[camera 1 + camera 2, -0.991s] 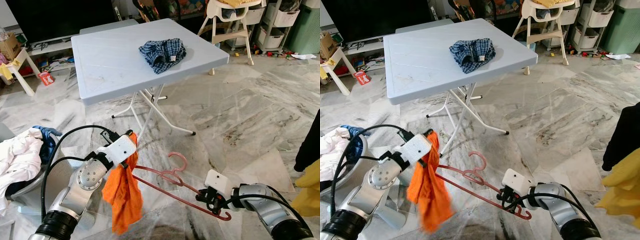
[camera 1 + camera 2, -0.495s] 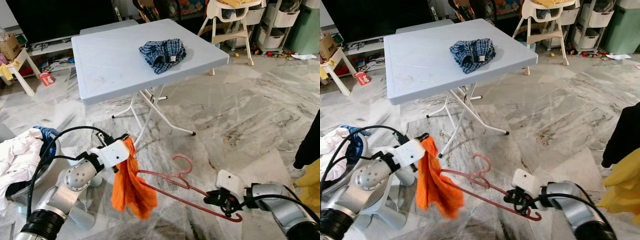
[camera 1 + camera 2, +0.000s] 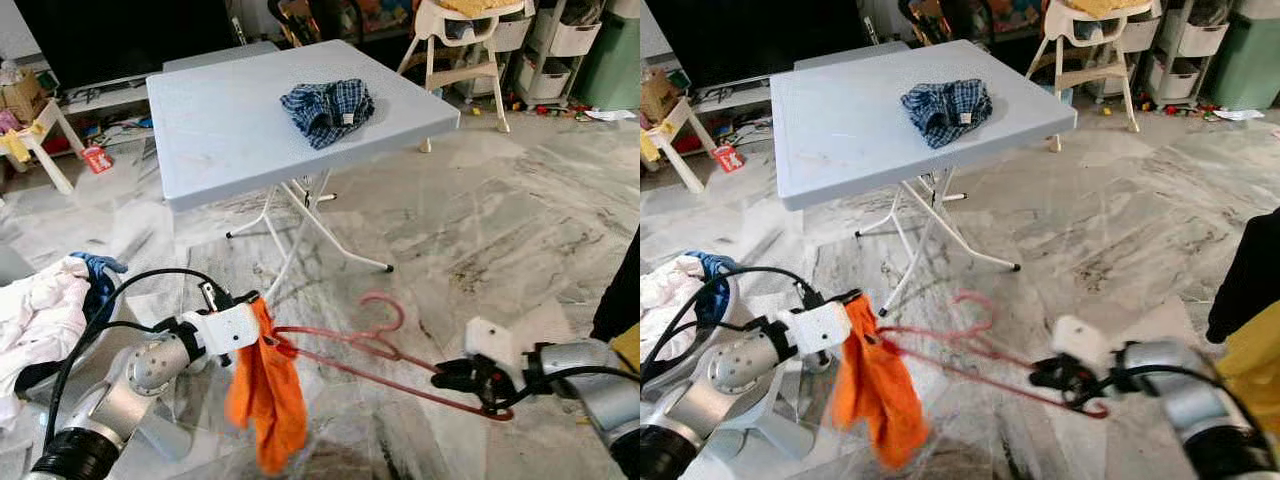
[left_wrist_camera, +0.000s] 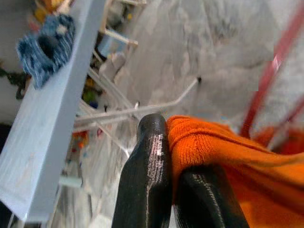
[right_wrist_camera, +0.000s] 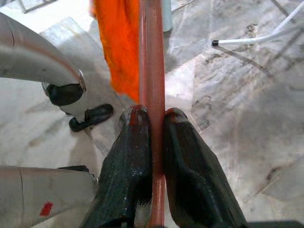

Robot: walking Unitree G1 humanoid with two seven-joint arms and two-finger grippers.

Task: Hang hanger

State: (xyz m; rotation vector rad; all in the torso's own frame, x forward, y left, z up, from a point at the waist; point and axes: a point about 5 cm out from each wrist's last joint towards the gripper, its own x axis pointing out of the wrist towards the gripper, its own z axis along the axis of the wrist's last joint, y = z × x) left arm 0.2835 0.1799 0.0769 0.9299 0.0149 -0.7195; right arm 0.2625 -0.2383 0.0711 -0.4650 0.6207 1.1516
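My right gripper (image 5: 152, 118) is clamped on one end of the red hanger (image 3: 385, 350), its fingers (image 5: 134, 142) pressed against either side of the bar, low over the floor (image 3: 500, 210) on my right. The hanger runs across in front of me, roughly level, its hook (image 3: 385, 308) curling up near the middle. My left gripper (image 4: 178, 156) is pinched shut on an orange cloth (image 3: 268, 395), which hangs down at the hanger's other end; the cloth seems to touch the bar there, though motion blur keeps me from telling whether it is threaded on. Ahead stands a light-blue folding table (image 3: 240, 120), its near edge just beyond the hanger, its white legs (image 3: 300, 220) splayed underneath, and a crumpled checked garment (image 3: 328, 105) lying on top toward the far side. To my right the marble floor is open up to a dark garment and a yellow one (image 3: 1250, 360) at the edge of view. On my left a heap of white and blue laundry (image 3: 50, 310) sits close beside my left arm. Behind the table are a highchair (image 3: 455, 40), storage drawers (image 3: 565, 30) and a dark screen (image 3: 110, 35).
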